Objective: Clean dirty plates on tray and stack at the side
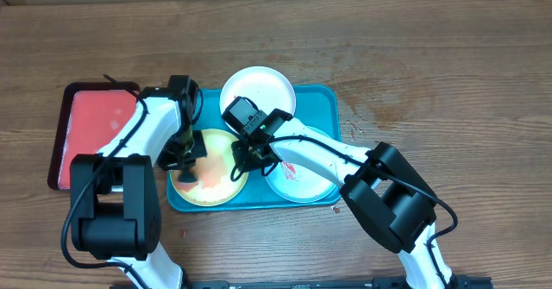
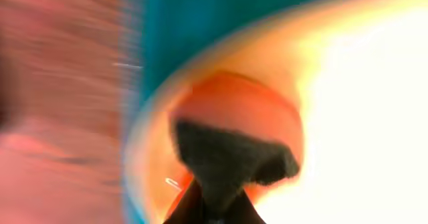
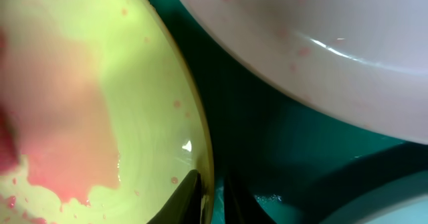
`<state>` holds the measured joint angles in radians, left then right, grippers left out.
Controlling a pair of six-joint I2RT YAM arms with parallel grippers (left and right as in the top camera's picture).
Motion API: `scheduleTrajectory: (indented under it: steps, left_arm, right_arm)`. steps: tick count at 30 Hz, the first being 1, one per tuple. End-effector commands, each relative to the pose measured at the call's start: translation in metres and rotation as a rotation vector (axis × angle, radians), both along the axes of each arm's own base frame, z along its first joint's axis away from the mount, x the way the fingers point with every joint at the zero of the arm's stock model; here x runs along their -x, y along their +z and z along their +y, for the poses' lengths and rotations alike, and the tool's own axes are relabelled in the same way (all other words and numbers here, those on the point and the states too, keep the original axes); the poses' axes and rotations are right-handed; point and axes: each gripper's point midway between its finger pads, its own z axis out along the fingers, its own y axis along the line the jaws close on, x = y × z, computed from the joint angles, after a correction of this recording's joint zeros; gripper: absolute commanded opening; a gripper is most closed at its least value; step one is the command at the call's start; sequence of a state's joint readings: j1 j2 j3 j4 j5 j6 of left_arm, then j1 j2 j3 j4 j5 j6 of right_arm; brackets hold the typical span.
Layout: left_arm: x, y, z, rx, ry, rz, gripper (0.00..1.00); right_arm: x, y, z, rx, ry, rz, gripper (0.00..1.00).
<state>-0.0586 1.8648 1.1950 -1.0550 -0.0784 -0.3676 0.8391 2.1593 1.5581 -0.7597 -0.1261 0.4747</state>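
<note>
Worktop of brown wood, carrying the teal tray at its middle and a red tray just beside it on the left. Holding all three plates inside the teal tray: white plate at the far side, overhanging the rim; yellow-green plate near left; mint plate near right, partly under the right arm. Showing red smears on the latter two. Clenching the left jaws on a dark sponge and pressing it onto the yellow-green plate's orange-red patch. Straddling that same plate's right rim with the right jaws, not yet closed on it, one jaw inside the plate, the other outside above the tray floor. Blurring heavily in the left wrist view.
</note>
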Motion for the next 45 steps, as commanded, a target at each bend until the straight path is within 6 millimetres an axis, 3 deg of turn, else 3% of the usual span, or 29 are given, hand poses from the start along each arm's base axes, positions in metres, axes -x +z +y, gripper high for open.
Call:
scheduleTrajectory:
  steps: [1,4,9,16,21,25,31,34,38,45]
  left_arm:
    - [-0.002,0.012,-0.074,0.434,-0.013,0.012,0.04]
    - [0.004,0.015,-0.085,0.476,-0.042,0.031,0.04]
    - [0.013,0.007,-0.077,0.377,-0.087,0.059,0.04]
    - [0.030,-0.017,-0.019,0.005,-0.015,0.087,0.04]
    - [0.041,-0.037,-0.008,-0.056,0.001,0.073,0.04]
    - [0.039,-0.030,0.018,-0.213,0.010,0.060,0.04]
    - [0.017,0.012,0.064,-0.468,0.032,0.015,0.04]
    - [-0.002,0.030,0.076,-0.523,0.080,-0.048,0.04]
    - [-0.026,0.044,0.074,-0.481,0.122,-0.120,0.04]
    - [-0.062,0.061,0.044,-0.277,0.144,-0.215,0.04]
  right_arm:
    - [-0.006,-0.004,-0.002,0.019,-0.001,-0.018,0.14]
    - [-0.006,-0.003,-0.002,0.017,-0.004,-0.019,0.14]
    - [-0.006,-0.003,-0.001,0.016,-0.004,-0.019,0.14]
    - [-0.006,-0.004,-0.002,0.019,-0.003,-0.017,0.14]
    - [-0.006,-0.004,-0.002,0.020,-0.003,-0.017,0.14]
    - [-0.007,-0.004,-0.005,0.032,-0.005,-0.022,0.12]
    - [-0.009,-0.005,-0.008,0.056,0.021,-0.045,0.11]
    - [-0.009,-0.005,-0.008,0.055,0.021,-0.046,0.10]
    - [-0.010,-0.004,-0.008,0.056,0.064,-0.060,0.04]
    - [-0.018,0.017,0.002,0.045,0.121,-0.097,0.04]
